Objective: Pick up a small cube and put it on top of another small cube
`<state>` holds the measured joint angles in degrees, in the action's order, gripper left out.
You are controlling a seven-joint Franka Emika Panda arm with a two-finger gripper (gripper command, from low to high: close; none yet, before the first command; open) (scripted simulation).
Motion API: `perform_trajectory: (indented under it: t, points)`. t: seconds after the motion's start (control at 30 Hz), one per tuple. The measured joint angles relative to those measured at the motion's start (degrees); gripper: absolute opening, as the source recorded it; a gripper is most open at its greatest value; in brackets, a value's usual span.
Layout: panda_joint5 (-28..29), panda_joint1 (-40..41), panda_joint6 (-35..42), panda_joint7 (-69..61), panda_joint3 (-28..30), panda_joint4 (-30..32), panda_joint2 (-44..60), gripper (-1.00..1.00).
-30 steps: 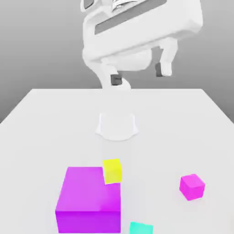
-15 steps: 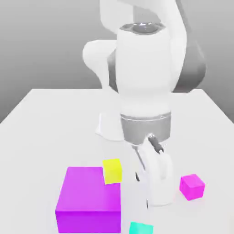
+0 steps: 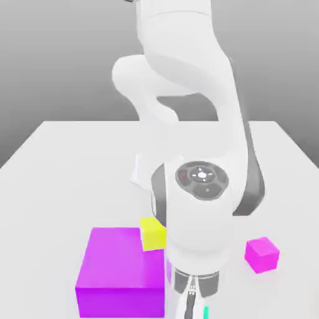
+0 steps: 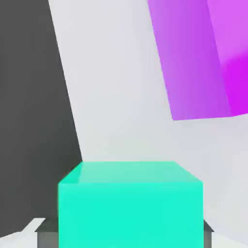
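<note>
Exterior view, from left to right. At the left stands the large purple block [image 3: 121,268], a broad, low box with its flat top face and its near side both exposed, set on the pale bench [image 3: 56,187]. Next comes the small yellow cube [image 3: 153,234], seen over the far right corner of the block's top face. Behind these, near the middle of the bench, is the white base [image 3: 142,171] of the robot, partly covered by the arm [image 3: 205,230], which arches forward and descends, with grey bands at its joints and a round dark panel [image 3: 202,180] facing the camera. At the foot of the arm, by the lower border, is the tool [image 3: 191,305], just to the right of the block as seen here. A narrow strip of the small teal cube [image 3: 206,313] appears immediately to the right of the tool, the remainder being concealed. Farther right, apart from the arm, the small magenta cube [image 3: 261,255] lies on the bench, turned so that its edges run obliquely.

Hand view. The teal cube lies between the two fingertips, one against each of two opposite sides; the tool is thus clamped on it. The purple block appears near the cube, with pale bench surface between them. Whether the teal cube touches the bench cannot be told
</note>
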<state>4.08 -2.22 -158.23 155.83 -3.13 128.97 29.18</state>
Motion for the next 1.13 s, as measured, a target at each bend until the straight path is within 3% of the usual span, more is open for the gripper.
perform_trajectory:
  t: [0.2,0.4,0.53,0.67,0.87,1.03,1.07,1.13]
  points:
    - [-2.0,1.3,7.2,-2.6,-1.5,2.4,-9.4,-1.0]
    - [-10.7,6.0,12.0,-21.2,-4.8,9.6,-21.5,-1.0]
    - [-13.7,7.1,15.1,-32.1,-4.3,14.6,-29.9,-1.0]
    - [-13.2,7.3,17.9,-40.6,-3.2,19.8,-38.0,-1.0]
    - [-7.6,8.6,21.0,-49.1,-1.8,27.3,-48.5,-1.0]
    - [-6.1,9.2,11.1,-49.5,-2.2,30.5,-41.6,-1.0]
    - [-6.1,9.3,9.7,-49.5,-2.2,30.8,-40.6,1.0]
    - [-6.1,9.3,9.7,-49.5,-2.2,30.8,-40.6,1.0]
